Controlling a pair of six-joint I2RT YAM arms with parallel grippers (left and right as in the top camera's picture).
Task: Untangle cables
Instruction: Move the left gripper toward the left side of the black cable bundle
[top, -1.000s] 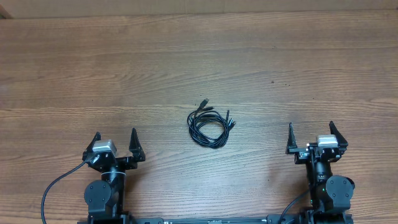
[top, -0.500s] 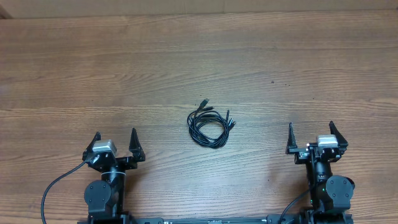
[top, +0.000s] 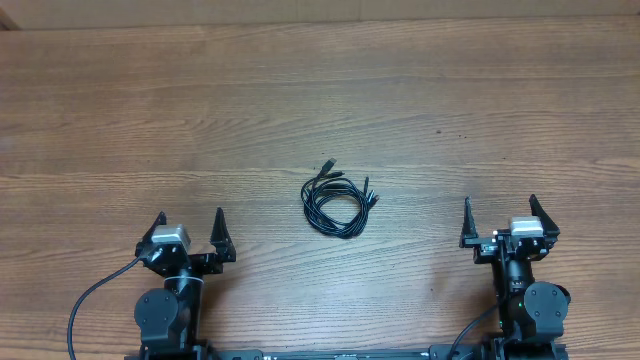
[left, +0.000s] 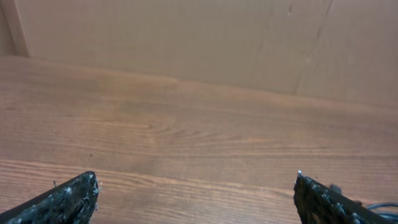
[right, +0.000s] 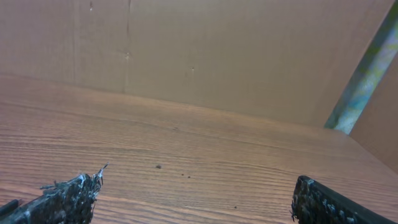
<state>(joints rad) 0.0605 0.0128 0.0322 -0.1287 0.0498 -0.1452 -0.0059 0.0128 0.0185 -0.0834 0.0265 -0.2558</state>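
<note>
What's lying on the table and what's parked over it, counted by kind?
Cable coil: 1 (cords in it too tangled to count)
Grippers: 2, left gripper and right gripper, both open and empty
Total: 3

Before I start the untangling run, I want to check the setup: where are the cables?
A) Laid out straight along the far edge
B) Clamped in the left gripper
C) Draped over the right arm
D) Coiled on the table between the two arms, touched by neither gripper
D: the cables lie coiled on the table, apart from the open left gripper and the open right gripper.
</note>
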